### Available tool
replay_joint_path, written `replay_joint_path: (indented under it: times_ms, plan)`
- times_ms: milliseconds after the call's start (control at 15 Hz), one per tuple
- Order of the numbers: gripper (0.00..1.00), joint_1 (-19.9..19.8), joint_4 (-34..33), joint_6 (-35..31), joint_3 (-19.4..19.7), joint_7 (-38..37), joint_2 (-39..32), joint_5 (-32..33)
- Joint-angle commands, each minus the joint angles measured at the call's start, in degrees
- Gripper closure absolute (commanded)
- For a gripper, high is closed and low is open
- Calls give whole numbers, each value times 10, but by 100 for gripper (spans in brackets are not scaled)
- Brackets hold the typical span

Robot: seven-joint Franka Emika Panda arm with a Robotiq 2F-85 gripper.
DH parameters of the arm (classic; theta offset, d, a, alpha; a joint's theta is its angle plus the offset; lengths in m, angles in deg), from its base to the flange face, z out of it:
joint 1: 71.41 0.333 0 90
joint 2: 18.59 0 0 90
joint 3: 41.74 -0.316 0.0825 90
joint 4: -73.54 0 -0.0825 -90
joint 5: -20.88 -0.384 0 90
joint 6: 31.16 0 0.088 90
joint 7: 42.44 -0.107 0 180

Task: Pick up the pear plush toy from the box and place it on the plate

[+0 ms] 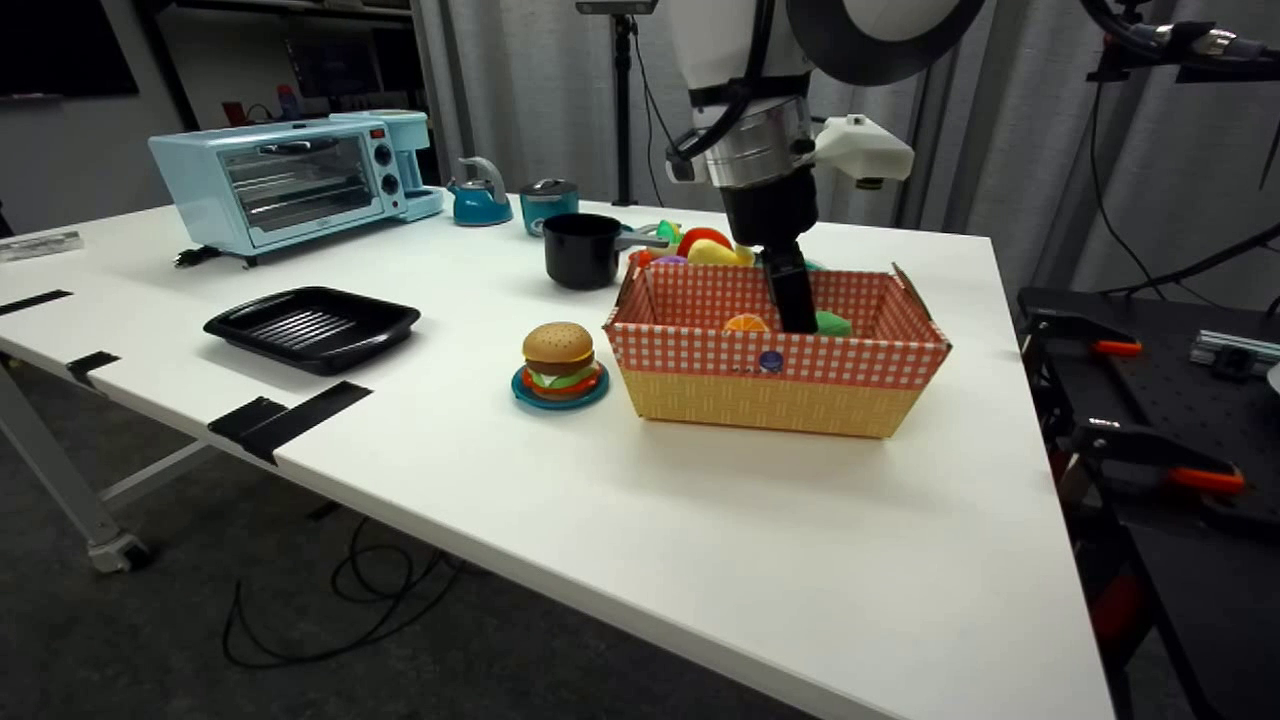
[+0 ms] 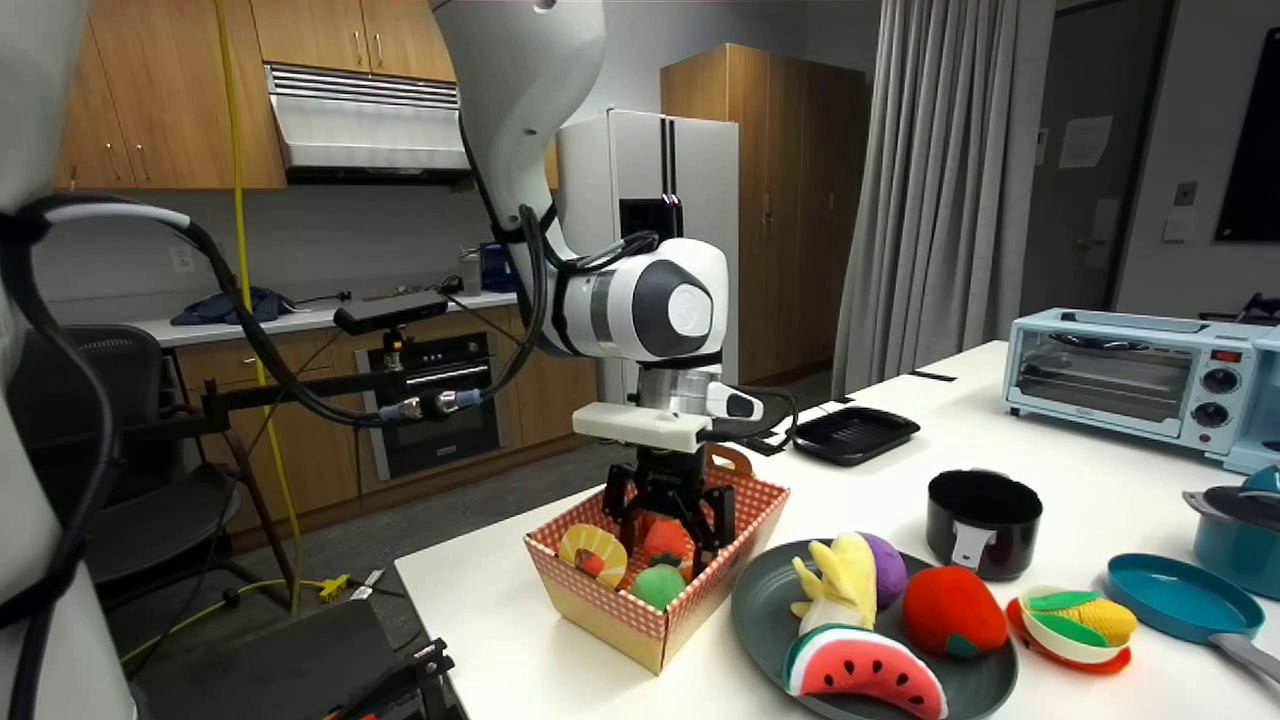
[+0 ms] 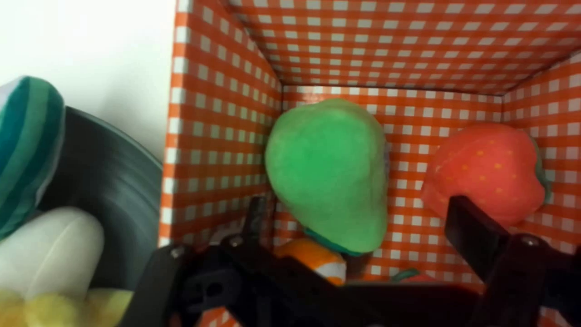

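The green plush toy, the pear point(image 3: 327, 168), lies inside the checked box point(image 3: 390, 45) against a side wall. It also shows in both exterior views point(image 1: 832, 324) point(image 2: 658, 586). The box stands on the white table in both exterior views point(image 1: 780, 395) point(image 2: 600, 612). My gripper point(image 3: 358, 208) is open, its fingers reaching down into the box point(image 2: 668, 545). In the wrist view the pear's narrow end appears between the fingers; no contact is visible. The dark grey plate point(image 2: 765, 600) stands beside the box and holds several plush toys. Part of it shows in the wrist view point(image 3: 113, 154).
In the box also lie a strawberry point(image 3: 490, 172) near the right finger, an orange-and-white toy point(image 3: 313, 256) and a partly hidden red toy. A burger point(image 1: 558, 360) on a small teal plate stands beside the box. A black pot point(image 2: 985, 525) stands behind the grey plate.
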Motion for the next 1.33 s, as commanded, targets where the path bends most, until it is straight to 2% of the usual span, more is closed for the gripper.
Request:
replay_joint_path:
  times_ms: [0,267,400,533,867,1067,1267]
  plan:
    - [0,12,3,2,3,-34,-9,16]
    - [0,16,6,0,7,-54,-19,16]
    - [26,18,8,-1,8,-61,-20,17]
    - [44,18,7,0,9,-66,-22,19]
    - [81,20,1,3,11,-71,-22,22]
    - [97,23,0,14,11,-74,-3,27]
    - [95,24,1,31,8,-75,21,29]
